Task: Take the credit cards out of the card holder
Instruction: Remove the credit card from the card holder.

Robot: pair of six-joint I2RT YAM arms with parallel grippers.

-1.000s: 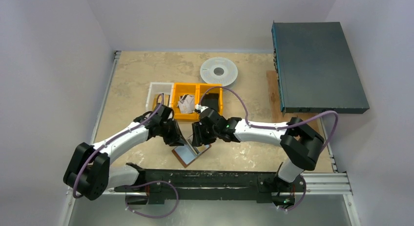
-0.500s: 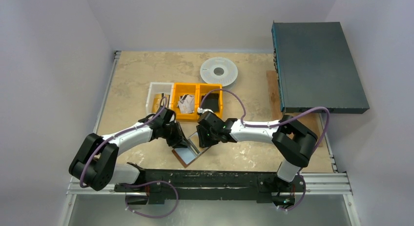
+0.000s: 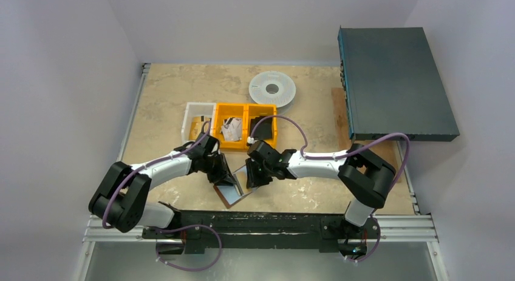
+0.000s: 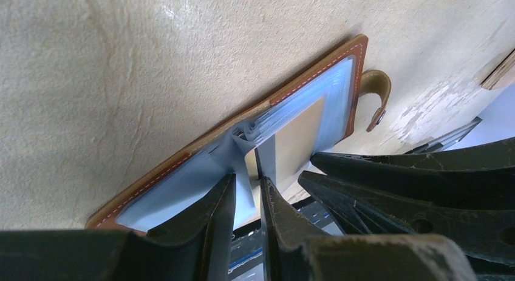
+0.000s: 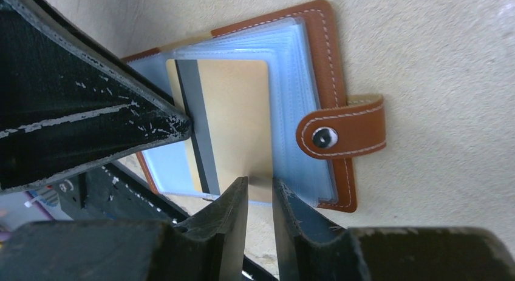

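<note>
The card holder (image 3: 234, 193) lies open on the table (image 3: 164, 99) near its front edge, at 6 o'clock from the orange bins (image 3: 243, 126), with a gripper at either side. The left gripper (image 4: 246, 182) comes in from 10 o'clock and is part open around one clear sleeve (image 4: 240, 147), not yet gripping it. The right gripper (image 5: 260, 184) comes in from 2 o'clock. Its jaws are drawn to a narrow slit over the free edge of a tan credit card (image 5: 237, 111), which sticks out of its pocket toward 6 o'clock in the right wrist view, and it is not pinched yet.

The card should be light, stiff and slick (thin plastic, by the look of it). A firm pinch on that bare edge, kept off the dark stripe along its 9 o'clock side, seems the right hold. The sleeves look soft and clingy, so they may drag on the card, and the light holder could slide or lift with it. The pull probably wants to run straight along the pocket while the left side holds the holder back. The snap strap (image 5: 340, 135) at 3 o'clock is clear of the way — the other cards are hidden in the sleeves
</note>
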